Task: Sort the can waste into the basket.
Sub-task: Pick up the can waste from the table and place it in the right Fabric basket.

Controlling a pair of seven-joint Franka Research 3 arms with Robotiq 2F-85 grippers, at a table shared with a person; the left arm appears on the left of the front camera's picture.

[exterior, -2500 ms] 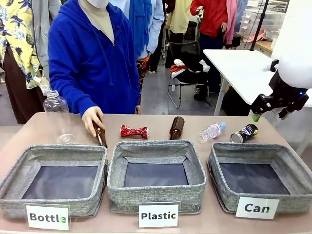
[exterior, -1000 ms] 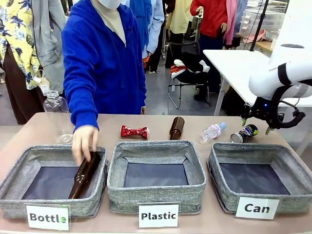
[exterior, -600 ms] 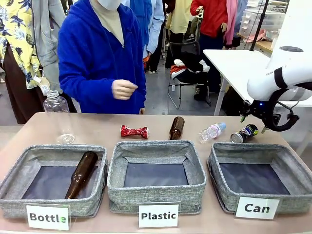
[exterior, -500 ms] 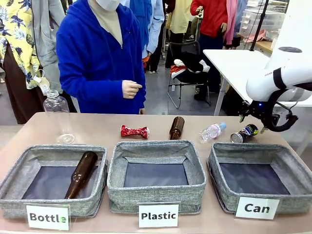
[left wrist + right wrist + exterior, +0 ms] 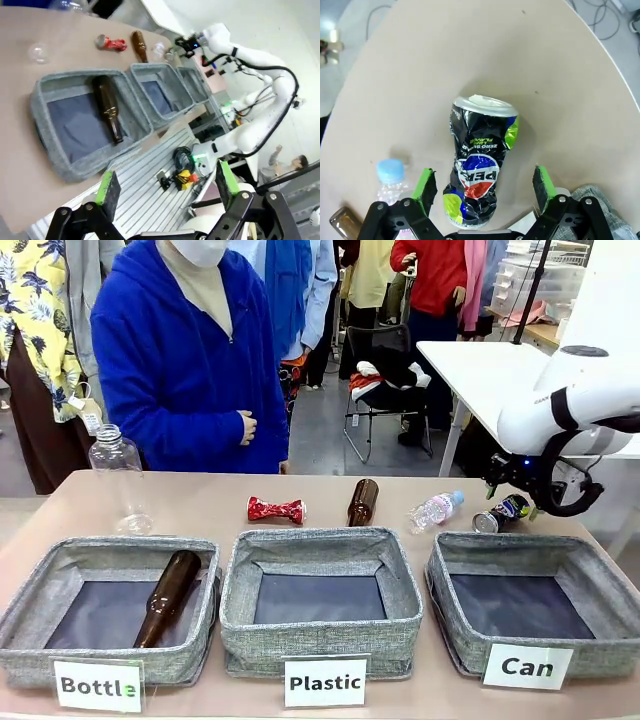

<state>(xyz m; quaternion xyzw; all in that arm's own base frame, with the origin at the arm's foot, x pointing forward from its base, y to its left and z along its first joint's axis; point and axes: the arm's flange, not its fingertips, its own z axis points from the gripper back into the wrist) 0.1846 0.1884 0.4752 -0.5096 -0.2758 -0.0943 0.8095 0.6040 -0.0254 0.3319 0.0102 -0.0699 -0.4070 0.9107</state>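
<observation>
The silver can with dark print (image 5: 503, 512) lies dented on its side at the table's far right, behind the grey "Can" basket (image 5: 470, 640). My right gripper (image 5: 516, 490) hovers just over it, open. In the right wrist view the can (image 5: 480, 165) lies between the two green pads (image 5: 426, 181) of my right gripper (image 5: 484, 181), apart from both. The crushed red can (image 5: 276, 509) lies near the table's far middle, and shows again as the red can (image 5: 111, 43). My left gripper (image 5: 167, 181) is open and holds nothing, off the table's left end.
A brown bottle (image 5: 168, 595) lies in the "Bottle" bin. Another brown bottle (image 5: 362, 502) and a small plastic bottle (image 5: 435, 510) lie between the cans. A large clear bottle (image 5: 118, 475) stands far left. The "Plastic" bin (image 5: 320, 640) sits in the middle. A person in blue stands behind the table.
The person laid a brown bottle in the "Bottle" bin and drew the hand back. My right gripper came down and a little left, over the dark-printed can.
</observation>
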